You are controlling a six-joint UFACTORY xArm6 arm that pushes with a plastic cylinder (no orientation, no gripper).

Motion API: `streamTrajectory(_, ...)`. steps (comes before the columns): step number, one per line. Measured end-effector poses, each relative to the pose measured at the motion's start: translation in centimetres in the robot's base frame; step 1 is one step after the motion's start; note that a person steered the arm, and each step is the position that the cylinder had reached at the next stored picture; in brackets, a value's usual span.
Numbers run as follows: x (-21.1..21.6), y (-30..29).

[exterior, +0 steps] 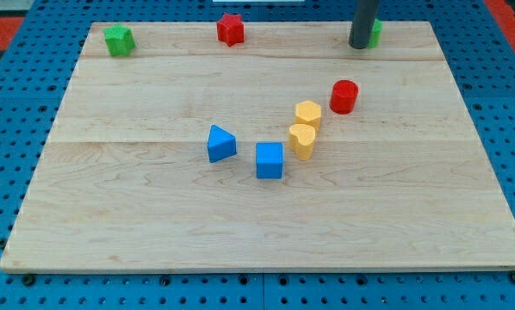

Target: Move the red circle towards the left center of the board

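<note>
The red circle is a short red cylinder standing right of the board's middle, in the upper half of the view. My tip is the lower end of the dark rod at the view's top right, above the red circle and apart from it. The rod partly hides a green block just behind it. The wooden board fills most of the view.
A yellow hexagon and a yellow heart lie just left of and below the red circle. A blue cube and a blue triangle sit near the middle. A red star and a green star stand along the top edge.
</note>
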State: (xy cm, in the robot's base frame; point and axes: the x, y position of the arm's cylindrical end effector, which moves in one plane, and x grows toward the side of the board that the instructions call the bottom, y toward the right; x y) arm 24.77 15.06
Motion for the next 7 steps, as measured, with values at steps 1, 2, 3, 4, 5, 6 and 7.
streamTrajectory(1,0.2,-1.1)
streamTrajectory(2,0.2,-1.1)
streamTrajectory(3,1.1,-1.1)
streamTrajectory(4,5.1,-1.6)
streamTrajectory(5,9.8,-1.6)
streamTrajectory(6,11.5,-2.3)
streamTrajectory(7,11.3,1.5)
